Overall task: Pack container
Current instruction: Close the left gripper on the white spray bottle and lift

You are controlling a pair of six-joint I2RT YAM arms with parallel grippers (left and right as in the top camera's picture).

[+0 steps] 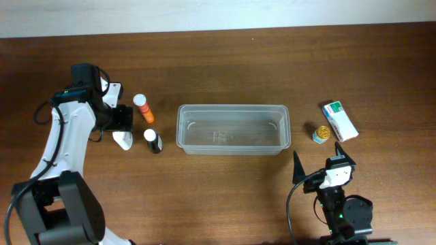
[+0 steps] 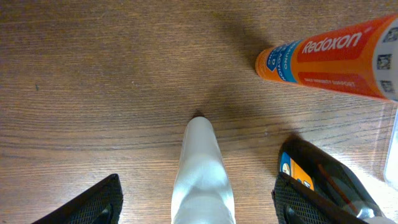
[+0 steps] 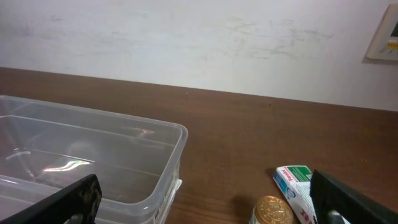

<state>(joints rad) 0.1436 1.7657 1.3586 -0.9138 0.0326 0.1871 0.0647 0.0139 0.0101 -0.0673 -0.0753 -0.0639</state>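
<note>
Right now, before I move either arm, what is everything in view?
container: one, clear, table centre, nothing inside
orange tube: one, orange with white cap, left of container
dark bottle: one, dark with white cap, beside the tube
white bottle: one, white, between the left pincer's fingers
carton: one, green and white, right of container
small jar: one, gold lid, beside carton
table: one, brown wood
left pincer: one, black, open
right pincer: one, black, open

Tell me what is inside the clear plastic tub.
Nothing lies inside the container: overhead, only glare and the wooden table show through its clear floor. No part of the inside is covered.
</note>
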